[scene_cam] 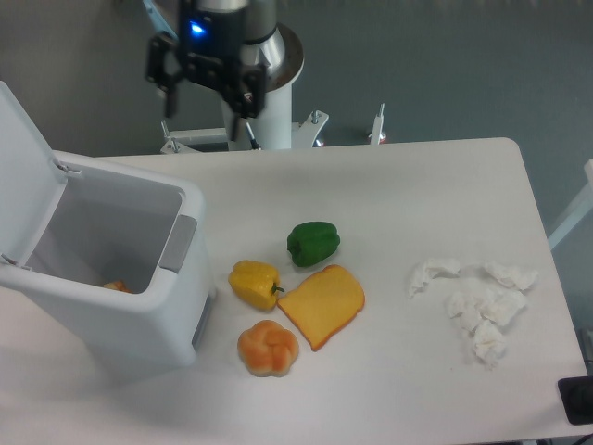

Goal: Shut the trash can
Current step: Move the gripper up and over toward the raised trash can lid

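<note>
Desk (417,176): white, fills most of frame. Trash can (139,306): left of frame, upright, mouth facing up, lid (23,176) raised at upper left, grey latch (178,243) facing right; small orange item (116,286) inside. No legible writing. Gripper (206,97): top left of centre, above desk's far edge, fingers spread, empty.

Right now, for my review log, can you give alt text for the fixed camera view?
A white trash can stands at the table's left with its lid hinged up and open, while the pincer hangs open above the far edge. Beside the bin lie a green pepper, yellow pepper, bread slice and bread roll; crumpled tissues lie right.
</note>
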